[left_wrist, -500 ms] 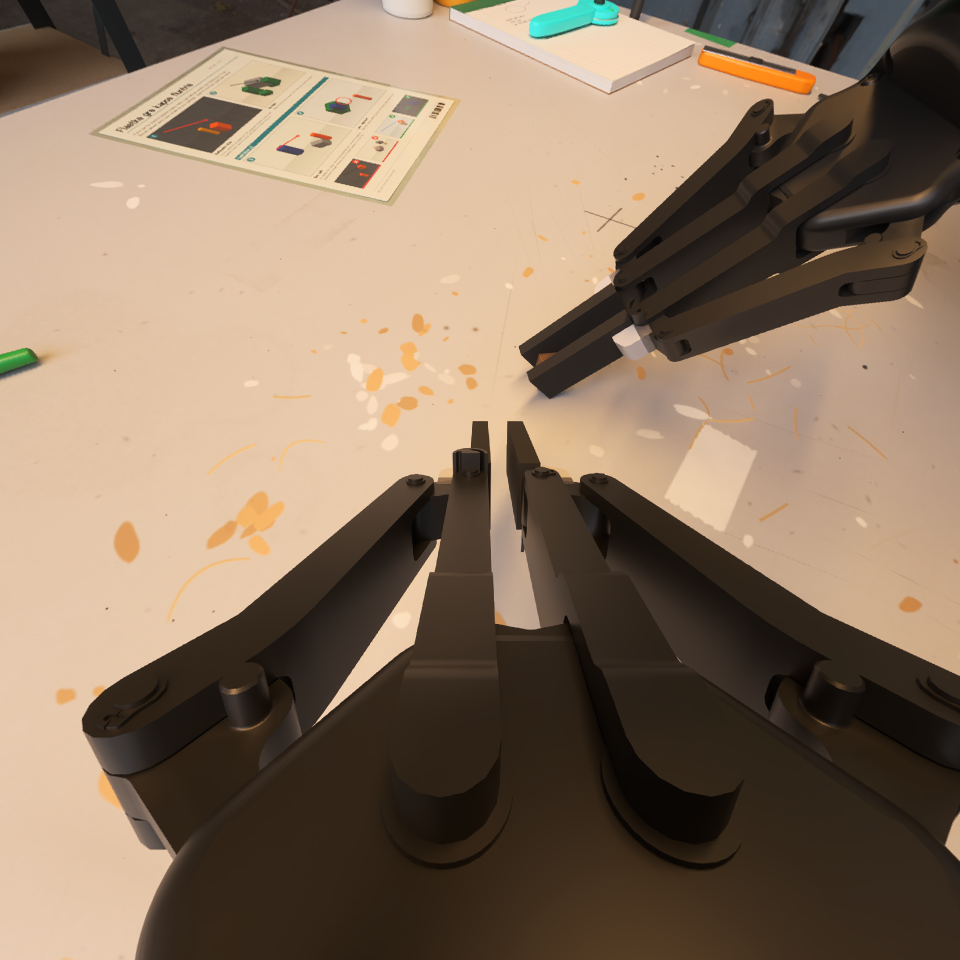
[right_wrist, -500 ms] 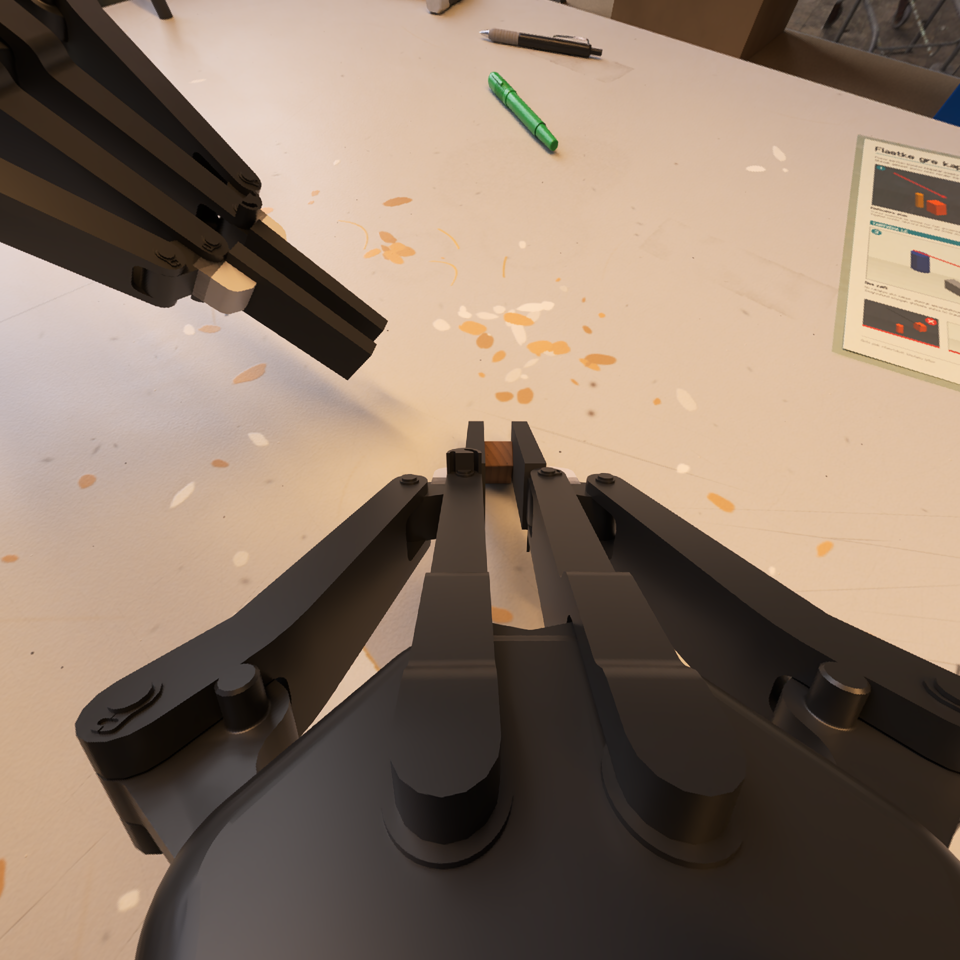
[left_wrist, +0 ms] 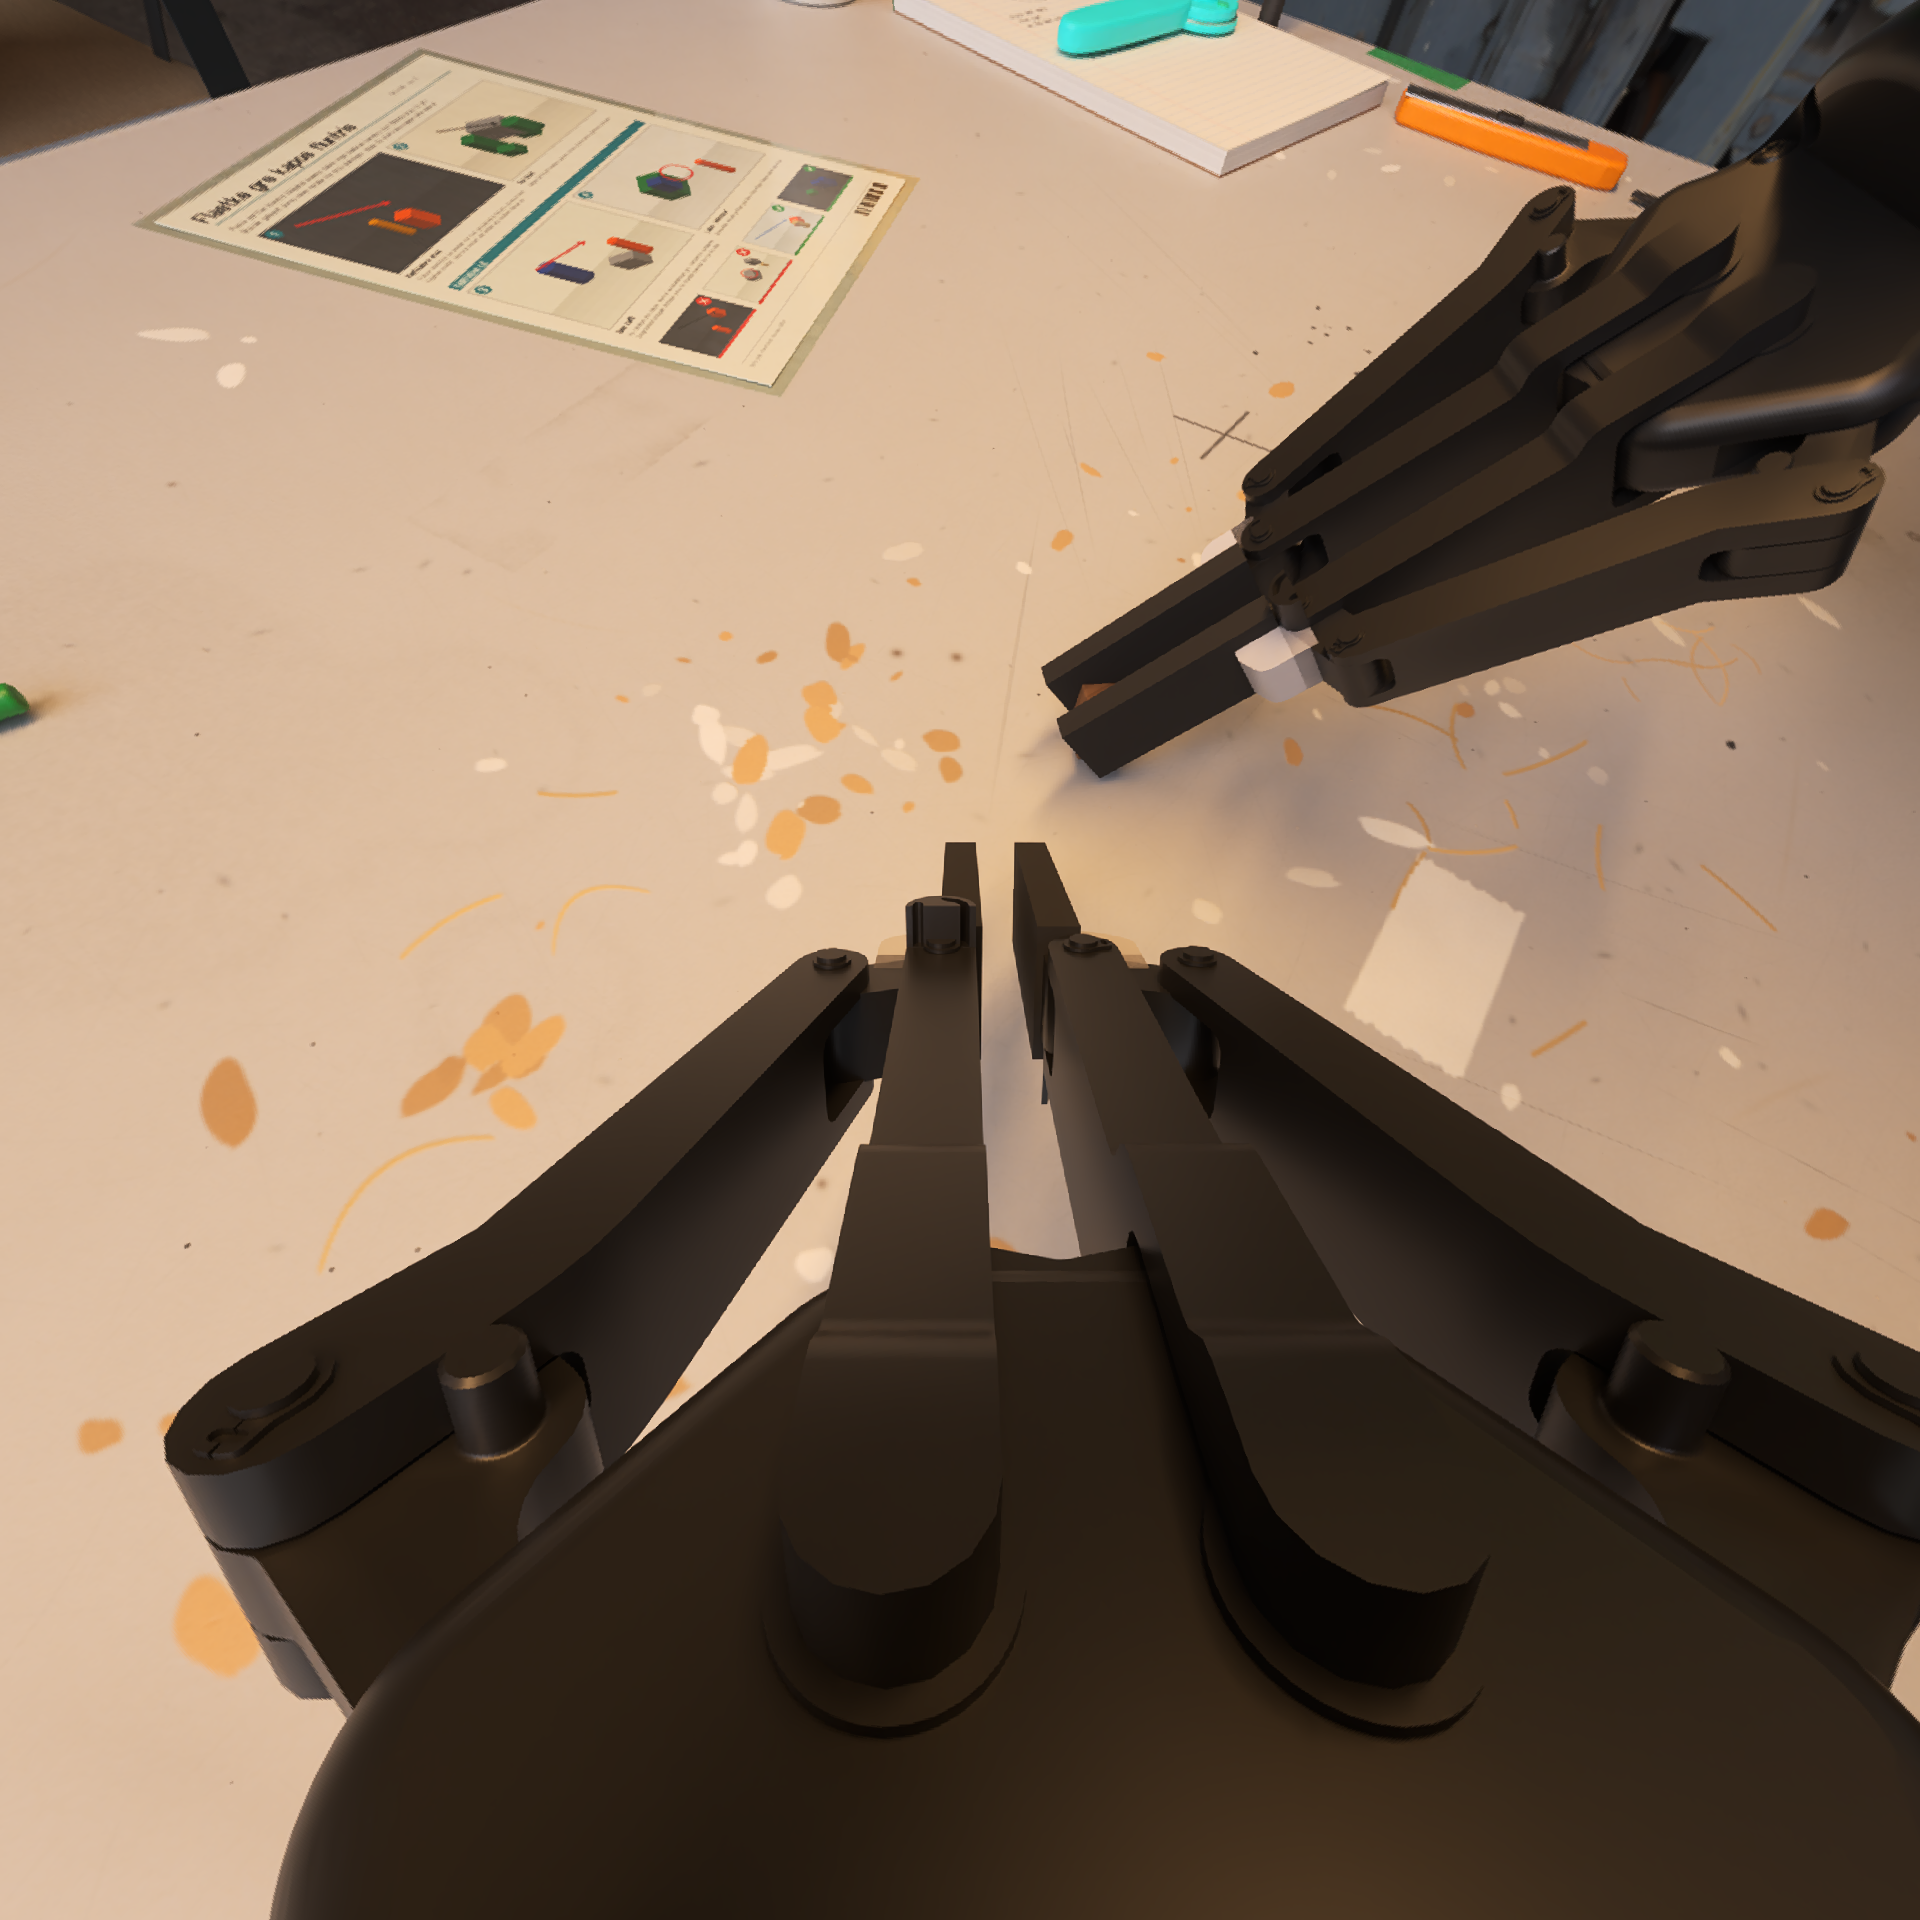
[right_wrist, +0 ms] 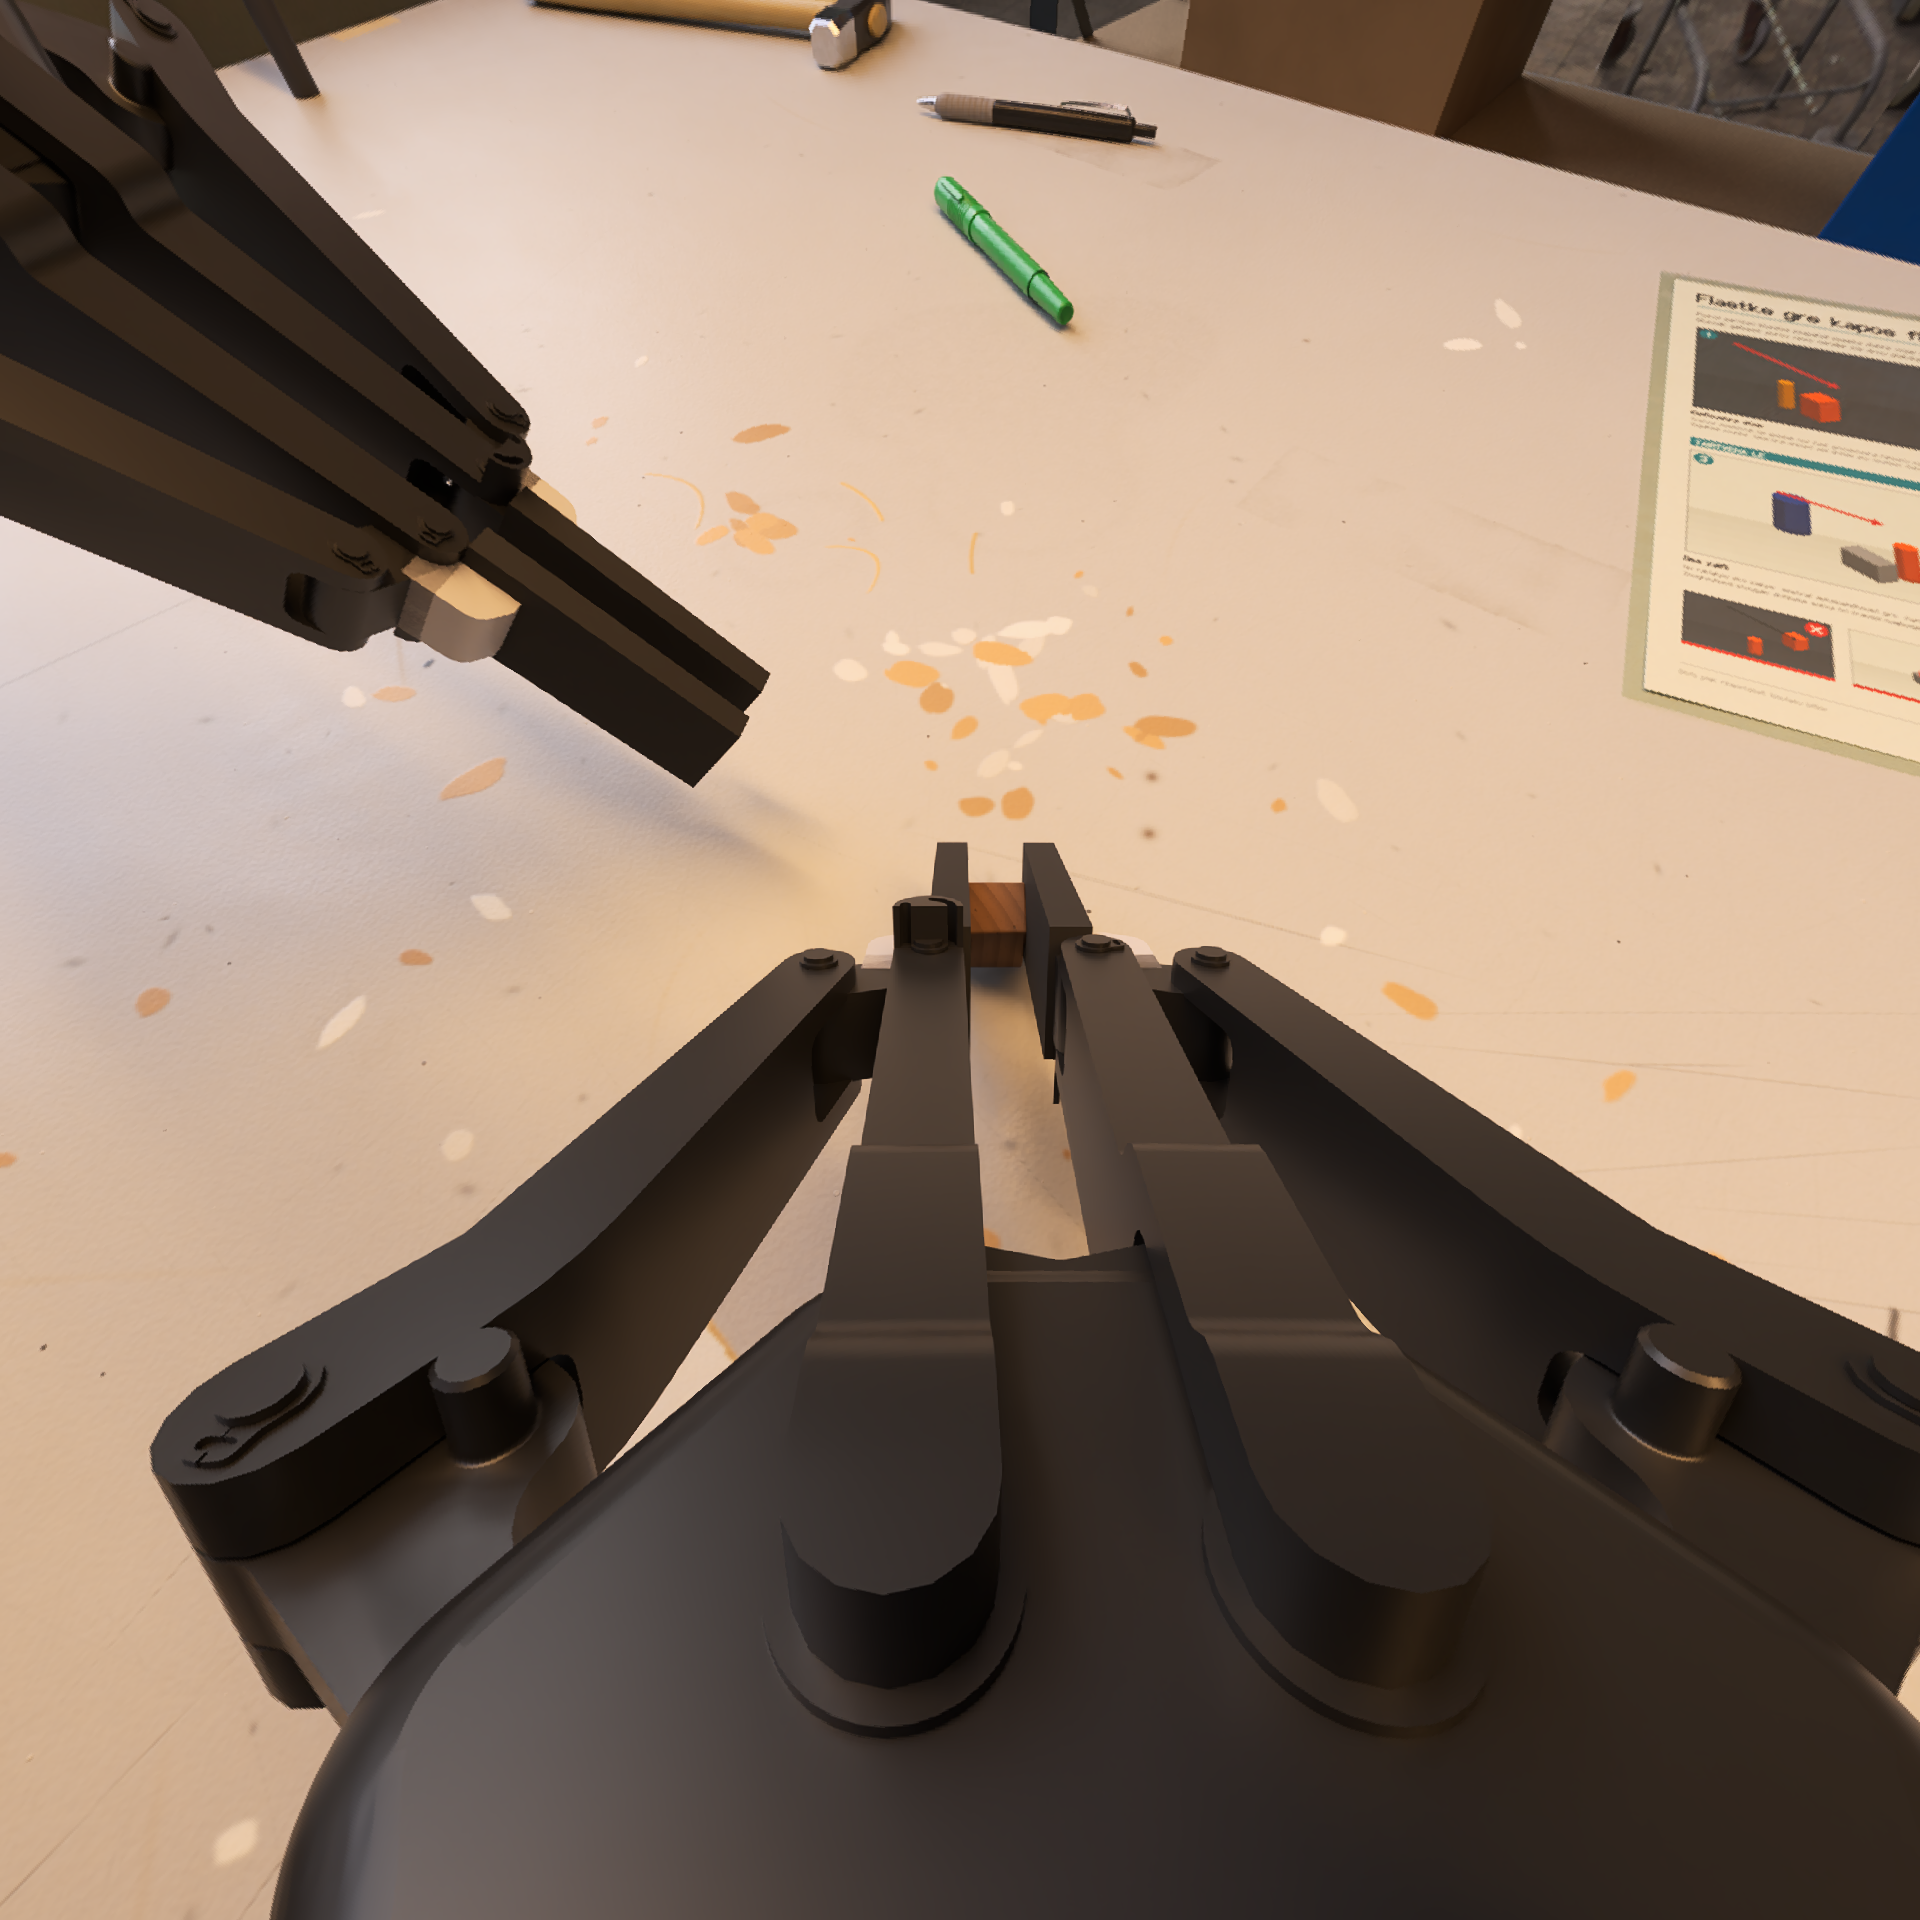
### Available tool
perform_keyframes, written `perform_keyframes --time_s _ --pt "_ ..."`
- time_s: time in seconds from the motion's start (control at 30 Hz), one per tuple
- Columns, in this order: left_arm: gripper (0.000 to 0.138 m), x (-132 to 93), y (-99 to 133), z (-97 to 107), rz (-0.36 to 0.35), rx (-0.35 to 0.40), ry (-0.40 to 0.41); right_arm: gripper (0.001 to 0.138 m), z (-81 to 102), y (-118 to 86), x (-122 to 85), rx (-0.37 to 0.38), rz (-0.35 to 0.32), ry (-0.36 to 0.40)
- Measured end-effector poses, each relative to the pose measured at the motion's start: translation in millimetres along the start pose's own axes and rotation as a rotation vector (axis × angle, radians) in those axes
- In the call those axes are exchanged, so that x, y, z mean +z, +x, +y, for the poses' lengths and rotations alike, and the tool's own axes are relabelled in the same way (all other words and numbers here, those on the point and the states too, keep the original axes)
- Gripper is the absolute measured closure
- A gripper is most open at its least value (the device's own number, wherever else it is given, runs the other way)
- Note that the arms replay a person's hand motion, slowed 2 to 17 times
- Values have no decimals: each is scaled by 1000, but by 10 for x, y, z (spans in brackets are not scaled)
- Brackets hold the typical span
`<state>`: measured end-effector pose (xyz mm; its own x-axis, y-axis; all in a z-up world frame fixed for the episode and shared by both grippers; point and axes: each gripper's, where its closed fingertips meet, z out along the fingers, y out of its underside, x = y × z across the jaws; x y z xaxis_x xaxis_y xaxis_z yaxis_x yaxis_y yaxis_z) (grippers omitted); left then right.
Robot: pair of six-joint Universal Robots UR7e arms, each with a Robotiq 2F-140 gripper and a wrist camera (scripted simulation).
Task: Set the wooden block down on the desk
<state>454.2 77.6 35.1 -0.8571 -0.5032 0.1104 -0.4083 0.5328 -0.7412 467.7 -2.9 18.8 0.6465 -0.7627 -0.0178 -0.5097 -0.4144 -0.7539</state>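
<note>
Low over the desk [right_wrist: 1351, 935], we hold the wooden block [right_wrist: 997, 923] clamped between the fingertips of our right gripper [right_wrist: 995, 883]. The set-down looks nearly done; only the release and withdrawal remain. Our left gripper [left_wrist: 995, 871] hangs nearby, fingers nearly together on nothing.

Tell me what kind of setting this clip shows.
Probably a workshop or craft desk: a paint-flecked desk carries a green marker, a lined notepad and an illustrated instruction sheet.
</note>
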Motion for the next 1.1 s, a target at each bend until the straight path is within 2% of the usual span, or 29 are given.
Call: perform_keyframes --time_s 0.27,1.1 --pt "129 11 -50 -6 -2 3 -2 125 -31 37 -13 5 -11 24" --pt "129 32 -192 8 -11 -30 -9 125 -26 55 9 54 -66 9"
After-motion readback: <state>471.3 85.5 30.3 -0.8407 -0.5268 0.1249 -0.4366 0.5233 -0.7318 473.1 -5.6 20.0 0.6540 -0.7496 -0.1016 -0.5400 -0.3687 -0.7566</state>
